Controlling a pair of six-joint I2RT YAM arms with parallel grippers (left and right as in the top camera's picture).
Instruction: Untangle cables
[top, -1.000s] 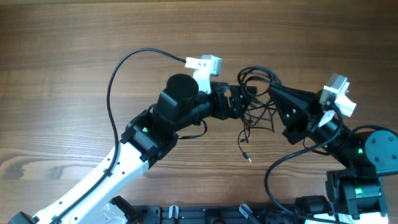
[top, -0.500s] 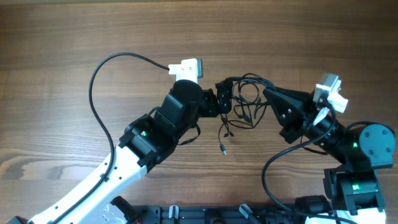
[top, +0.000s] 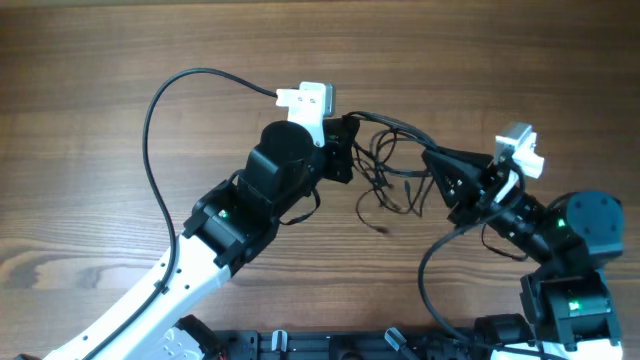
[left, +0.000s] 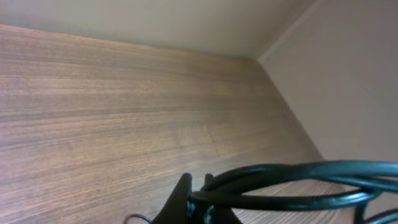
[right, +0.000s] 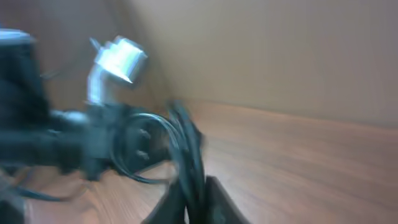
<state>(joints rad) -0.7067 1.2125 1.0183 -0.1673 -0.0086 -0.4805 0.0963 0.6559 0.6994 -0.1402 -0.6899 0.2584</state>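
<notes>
The cables (top: 388, 172) are a loose tangle of thin black cords hanging between my two grippers in the overhead view, with one plug end (top: 385, 230) dangling above the wood. My left gripper (top: 347, 152) holds the tangle's left side. In its wrist view the fingertips (left: 185, 185) are pinched shut on two strands of the cables (left: 298, 172), which run off to the right. My right gripper (top: 429, 156) meets the tangle's right side. In the blurred right wrist view the cables (right: 186, 134) pass between its close-set fingers (right: 217, 190).
The left arm's thick black wire (top: 152, 110) arcs over the table to the white camera mount (top: 308, 100). The right arm's white camera (top: 518, 150) sits behind its gripper. A black rail (top: 350, 345) runs along the front edge.
My left gripper has shut on the tangle; it stood open before. The tangle and its dangling plug have shifted between the arms, and my left gripper has moved a little toward the far side.
</notes>
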